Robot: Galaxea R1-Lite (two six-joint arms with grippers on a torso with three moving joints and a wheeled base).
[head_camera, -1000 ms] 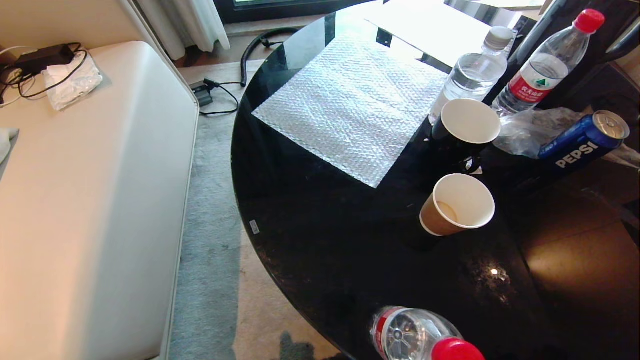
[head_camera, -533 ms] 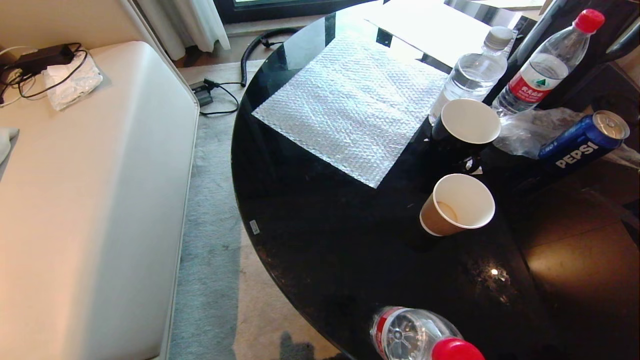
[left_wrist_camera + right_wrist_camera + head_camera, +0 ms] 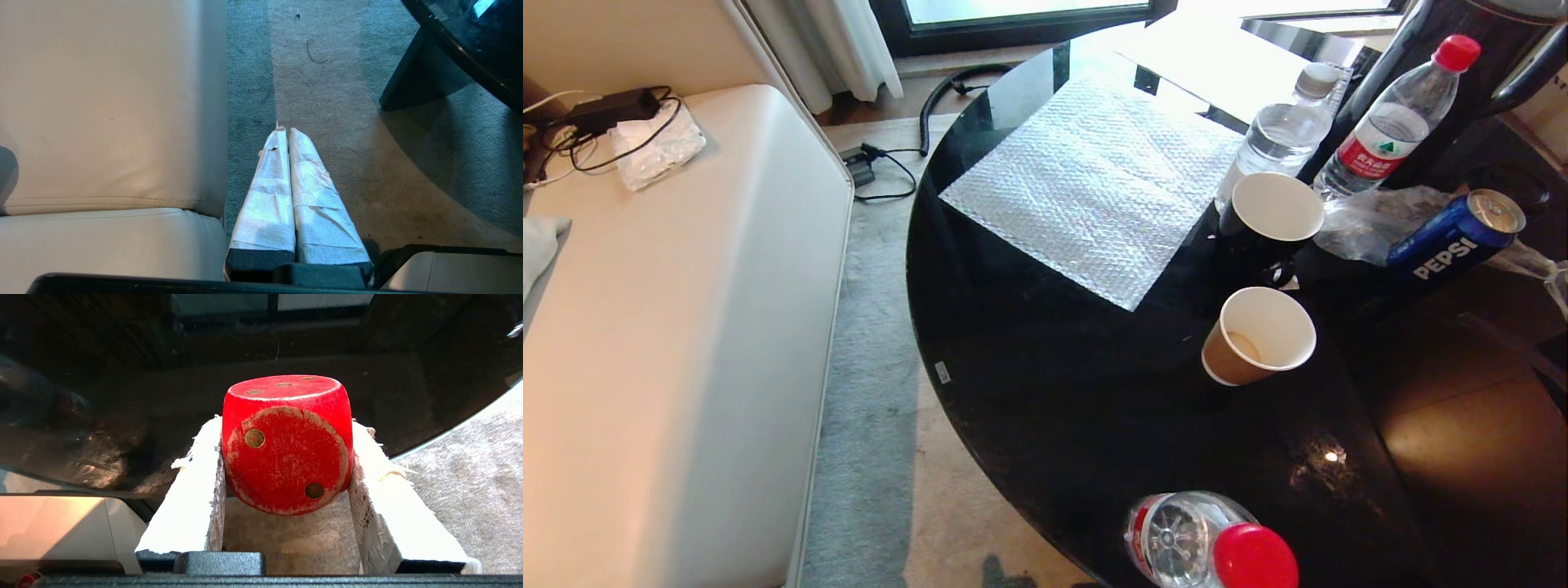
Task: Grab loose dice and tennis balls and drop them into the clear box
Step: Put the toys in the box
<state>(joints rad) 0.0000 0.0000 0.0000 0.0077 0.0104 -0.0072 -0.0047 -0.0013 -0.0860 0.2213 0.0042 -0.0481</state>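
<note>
My right gripper is shut on a red die with gold pips, clamped between its two white padded fingers above the black table. My left gripper is shut with nothing in it, hanging over the carpet between the sofa and the table base. Neither arm shows in the head view. The tennis balls, the other dice and the clear box are out of view.
A round black glass table carries a bubble-wrap sheet, two paper cups, three water bottles, a Pepsi can and a plastic bag. A cream sofa stands left, with cables on the floor behind.
The whole head view has shifted: the scene sits slightly lower and smaller and more of the window shows, so the camera has moved. Nothing on the table has moved.
</note>
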